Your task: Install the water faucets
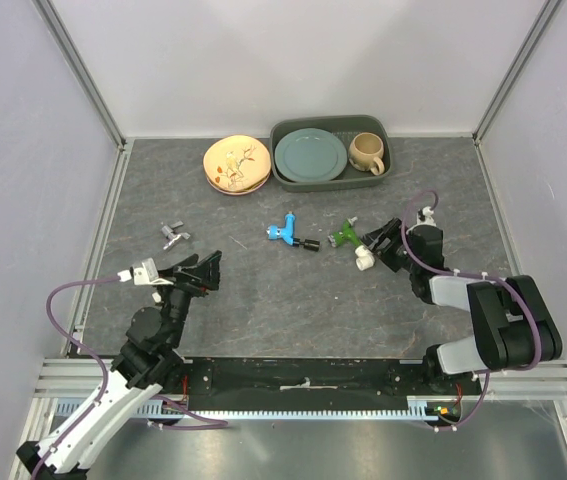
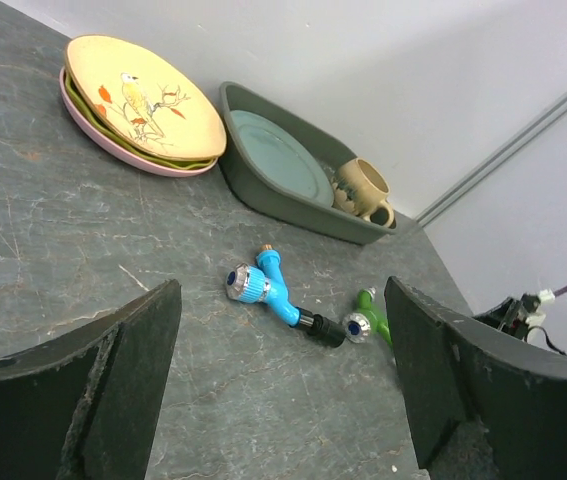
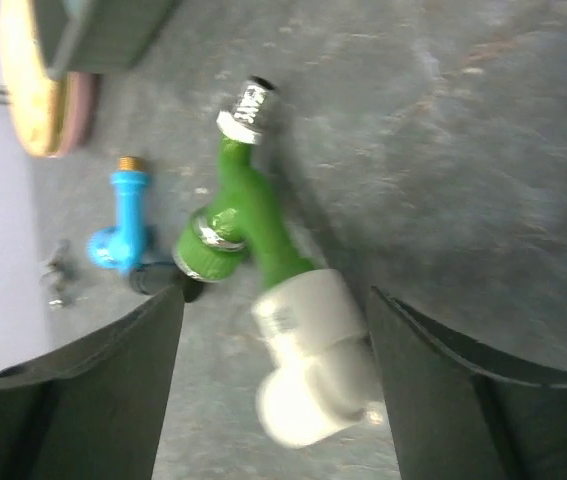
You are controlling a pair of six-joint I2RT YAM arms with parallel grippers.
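Green faucet (image 3: 238, 215) plugged into white elbow (image 3: 308, 360); right fingers (image 3: 73, 400) apart either side

No legible text, label, brand, number or sign on anything in any of the 3 views.

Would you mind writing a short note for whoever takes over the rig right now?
The left gripper is open and empty, hovering over the near left of the table.
The right gripper is open, its fingers either side of the white elbow fitting, not clamped.
The green faucet lies on the table and looks seated in that fitting.
The blue faucet lies loose to its left, a black fitting on its end.
Done: green one, apparently. Left: the blue one.
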